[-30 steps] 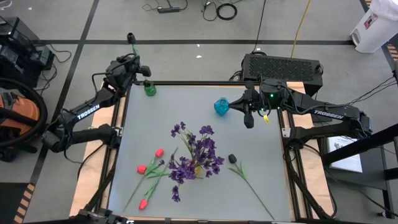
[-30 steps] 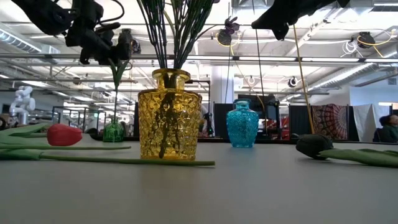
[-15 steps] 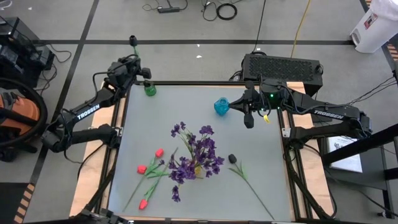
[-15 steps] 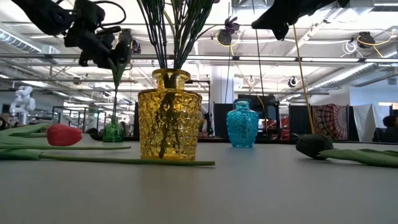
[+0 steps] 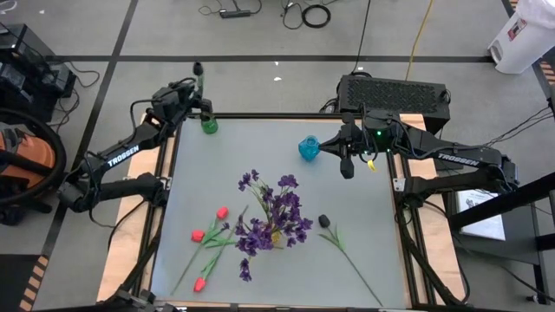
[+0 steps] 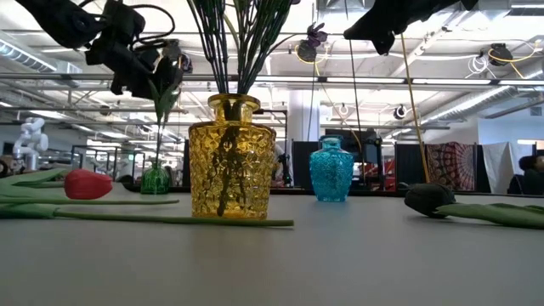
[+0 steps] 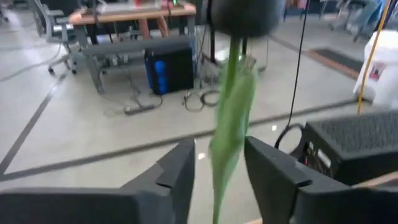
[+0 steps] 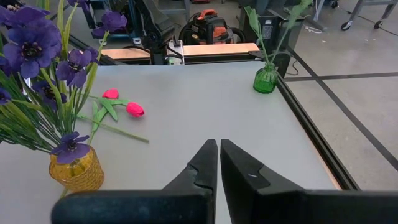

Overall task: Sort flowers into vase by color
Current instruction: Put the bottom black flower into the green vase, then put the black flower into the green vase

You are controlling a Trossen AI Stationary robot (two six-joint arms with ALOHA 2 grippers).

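Note:
A black-headed flower [image 5: 198, 68] stands with its stem foot in the small green vase [image 5: 208, 124] at the table's far left corner. My left gripper [image 7: 219, 146] is open, level with the stem's upper part [image 7: 231, 93], one finger on each side of it. My right gripper [image 8: 219, 155] is shut on nothing, raised beside the blue vase [image 5: 308, 148] at the far right. Purple flowers [image 5: 273, 212] stand in the yellow vase [image 6: 231, 157] at mid table. Red tulips [image 5: 208, 236] and another black-headed flower [image 5: 323, 221] lie flat on the table. My left gripper stands open round the upright stem, coming at it level from the table's left side. The stem's leaf [image 7: 239, 118] lies close to one finger [image 7: 270, 171]; I cannot tell whether they touch.
One tulip's stem runs toward the near left corner. The lying black flower's stem [image 5: 355, 264] runs toward the near right corner. A black box [image 5: 395, 91] sits behind the table's far right edge. Bare table [image 5: 260, 152] lies between the green and blue vases.
The black flower's head has swung toward the table's right and near side, so the flower stands more upright, while its stem foot stays in the green vase. My left gripper has turned a little with it, coming down slightly.

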